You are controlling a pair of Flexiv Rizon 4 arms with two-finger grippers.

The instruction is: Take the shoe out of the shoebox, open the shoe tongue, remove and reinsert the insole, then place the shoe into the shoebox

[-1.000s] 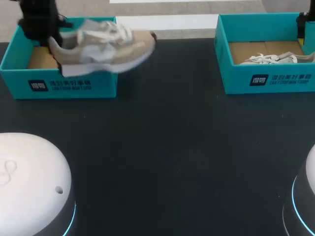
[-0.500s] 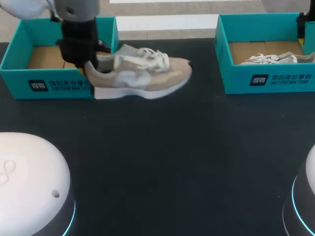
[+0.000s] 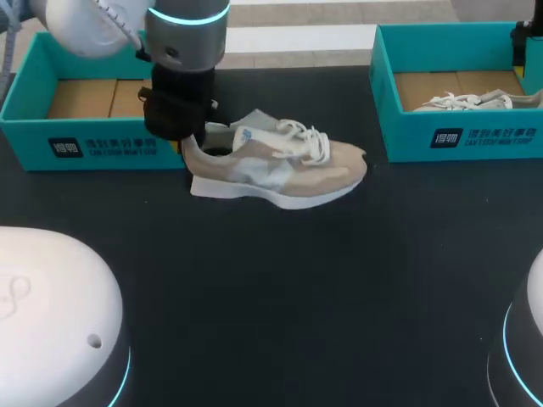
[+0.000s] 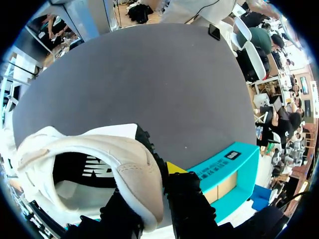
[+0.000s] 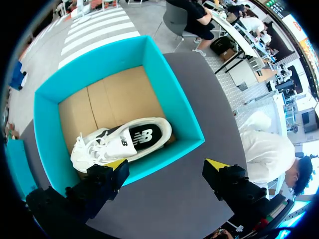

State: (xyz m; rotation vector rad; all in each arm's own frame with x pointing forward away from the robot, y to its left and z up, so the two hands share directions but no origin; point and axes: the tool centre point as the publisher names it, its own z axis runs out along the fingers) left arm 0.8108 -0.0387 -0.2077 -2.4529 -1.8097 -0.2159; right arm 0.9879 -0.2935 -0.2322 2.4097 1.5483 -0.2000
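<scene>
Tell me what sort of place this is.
Probably a robot test bench for shoe handling: a dark table, a teal left shoebox and right shoebox, and the left gripper shut on a beige shoe.

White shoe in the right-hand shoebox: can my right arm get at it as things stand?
Probably yes. The right pincer hangs open above the teal shoebox, whose top is open, and the white shoe lies uncovered inside with nothing over it.
</scene>
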